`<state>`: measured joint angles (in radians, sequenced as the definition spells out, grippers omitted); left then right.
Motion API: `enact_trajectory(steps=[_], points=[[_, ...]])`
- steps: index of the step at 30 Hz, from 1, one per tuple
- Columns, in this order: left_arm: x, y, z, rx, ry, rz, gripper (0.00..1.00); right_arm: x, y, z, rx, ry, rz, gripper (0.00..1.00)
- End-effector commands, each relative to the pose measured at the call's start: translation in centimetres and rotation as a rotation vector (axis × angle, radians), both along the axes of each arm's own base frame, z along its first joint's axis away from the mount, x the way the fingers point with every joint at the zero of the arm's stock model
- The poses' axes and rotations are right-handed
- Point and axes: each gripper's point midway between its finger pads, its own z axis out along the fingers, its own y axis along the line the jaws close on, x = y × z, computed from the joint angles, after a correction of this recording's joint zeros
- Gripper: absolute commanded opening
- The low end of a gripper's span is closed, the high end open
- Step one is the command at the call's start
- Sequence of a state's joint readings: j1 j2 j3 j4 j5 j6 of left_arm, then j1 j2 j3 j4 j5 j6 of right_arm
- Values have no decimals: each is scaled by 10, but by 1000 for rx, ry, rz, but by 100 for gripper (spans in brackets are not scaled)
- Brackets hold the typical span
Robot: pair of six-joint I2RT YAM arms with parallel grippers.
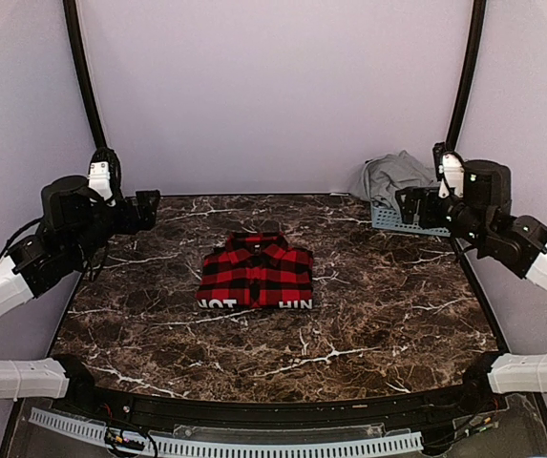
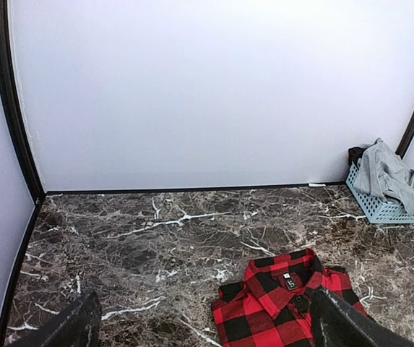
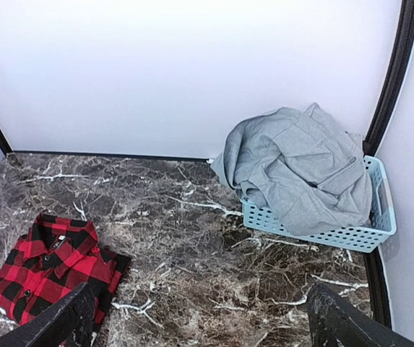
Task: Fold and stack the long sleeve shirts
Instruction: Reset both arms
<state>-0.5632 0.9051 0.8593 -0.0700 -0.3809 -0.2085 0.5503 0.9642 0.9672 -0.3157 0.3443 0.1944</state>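
White block letters run along the near edge of the folded red-and-black check shirt point(image 1: 257, 272) at the table's centre, reading roughly "NOT" and "HIN". Its black neck label point(image 2: 289, 282) is too small to read. The grey shirt point(image 3: 297, 170) heaps over the blue basket point(image 3: 365, 235) at 2 o'clock. The marble table point(image 1: 378, 315) is dark and white-veined, the walls point(image 1: 273, 86) pale. The left gripper point(image 1: 147, 202) at 10 o'clock and the right gripper point(image 1: 405, 203) at 2 o'clock hang with jaws spread, holding nothing.
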Motion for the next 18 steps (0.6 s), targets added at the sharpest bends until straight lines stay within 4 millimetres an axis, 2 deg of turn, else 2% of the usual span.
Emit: enact_trajectory(steps=[1,5,18], points=[[-8,1,5,-39,-71,-25,99,-4,-6,8,36,-71,-17,99],[-8,4,5,-42,-74,-12,99,-5,-8,-2,31,-53,-25,99],[-6,3,-1,-22,-53,-7,99,-3,-8,1,31,-59,-27,99]])
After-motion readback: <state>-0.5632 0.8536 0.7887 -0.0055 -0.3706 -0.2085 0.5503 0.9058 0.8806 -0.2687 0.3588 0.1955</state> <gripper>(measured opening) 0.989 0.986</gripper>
